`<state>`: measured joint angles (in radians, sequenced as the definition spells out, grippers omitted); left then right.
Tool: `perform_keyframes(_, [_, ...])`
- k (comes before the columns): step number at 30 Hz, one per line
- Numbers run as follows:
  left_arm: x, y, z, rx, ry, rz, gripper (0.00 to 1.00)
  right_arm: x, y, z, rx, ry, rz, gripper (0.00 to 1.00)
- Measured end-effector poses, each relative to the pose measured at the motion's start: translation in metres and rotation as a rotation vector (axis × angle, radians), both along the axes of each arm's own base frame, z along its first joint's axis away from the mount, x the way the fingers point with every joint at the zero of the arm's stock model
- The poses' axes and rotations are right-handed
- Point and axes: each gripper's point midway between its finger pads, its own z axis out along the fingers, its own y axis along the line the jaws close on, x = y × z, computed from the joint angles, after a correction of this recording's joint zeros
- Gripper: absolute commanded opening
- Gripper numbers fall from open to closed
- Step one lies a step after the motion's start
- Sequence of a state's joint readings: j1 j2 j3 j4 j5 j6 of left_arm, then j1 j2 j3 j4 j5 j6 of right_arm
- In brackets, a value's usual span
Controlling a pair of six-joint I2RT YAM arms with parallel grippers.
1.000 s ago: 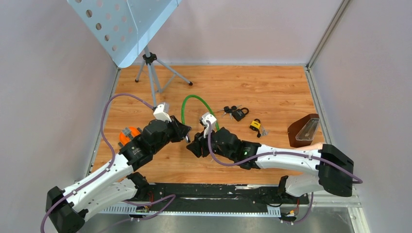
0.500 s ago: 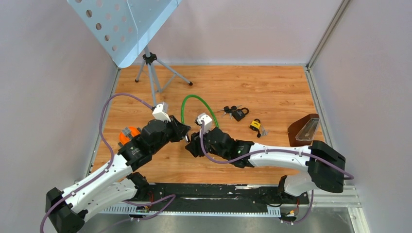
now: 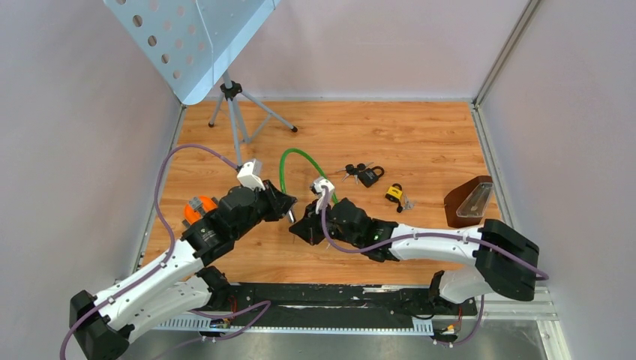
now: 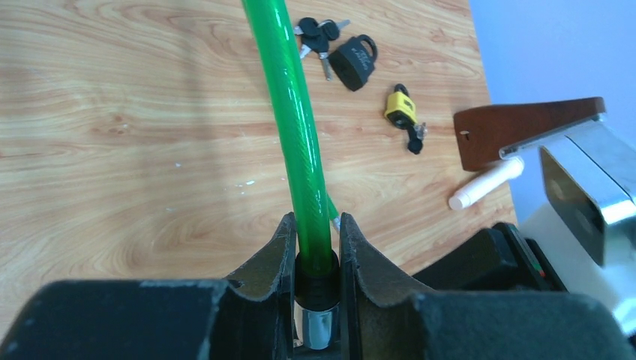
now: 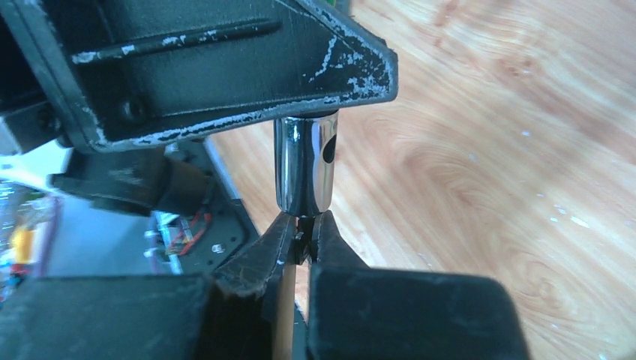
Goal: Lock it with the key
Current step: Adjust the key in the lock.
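Right gripper point(image 5: 304, 225), pinched on the key point(image 5: 301, 241), should turn it squarely about the chrome barrel point(image 5: 305, 169) while left gripper point(image 4: 315, 225) clamps the green cable point(image 4: 281, 90) steady.

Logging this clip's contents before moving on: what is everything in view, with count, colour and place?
cable lock: one, green, chrome barrel end, arching up at centre
padlock with keys: one, black, beyond centre
small padlock: one, yellow, right of the black one
wedge-shaped box: one, brown, right edge
tube: one, white, beside the box
music stand: one, pale blue, far left corner
orange item: one, partly hidden beside left arm
table: one, wood-grain
left pincer: one, black, shut on the cable lock
right pincer: one, black, shut on a small dark piece, likely the key, at the barrel's end
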<state>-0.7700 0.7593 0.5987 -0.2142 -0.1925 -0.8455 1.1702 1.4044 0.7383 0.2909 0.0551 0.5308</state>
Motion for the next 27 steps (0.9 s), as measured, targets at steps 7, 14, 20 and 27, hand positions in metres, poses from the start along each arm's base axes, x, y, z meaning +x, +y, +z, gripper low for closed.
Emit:
perform_keyframes(7, [-0.009, -0.009, 0.024, -0.067, -0.085, -0.078, 0.0, -0.009, -0.009, 0.022, 0.24, 0.081, 0.123, 0.0])
perform_keyframes(14, [-0.022, -0.014, 0.048, -0.151, -0.207, -0.159, 0.0, -0.023, -0.012, 0.044, 0.394, 0.143, 0.26, 0.0])
perform_keyframes(20, [-0.023, -0.009, 0.054, -0.141, -0.268, -0.163, 0.0, -0.032, -0.012, 0.046, 0.426, 0.197, 0.319, 0.66])
perform_keyframes(27, [-0.013, 0.002, 0.051, -0.091, -0.292, -0.107, 0.0, -0.038, -0.019, 0.047, 0.422, 0.201, 0.326, 0.73])
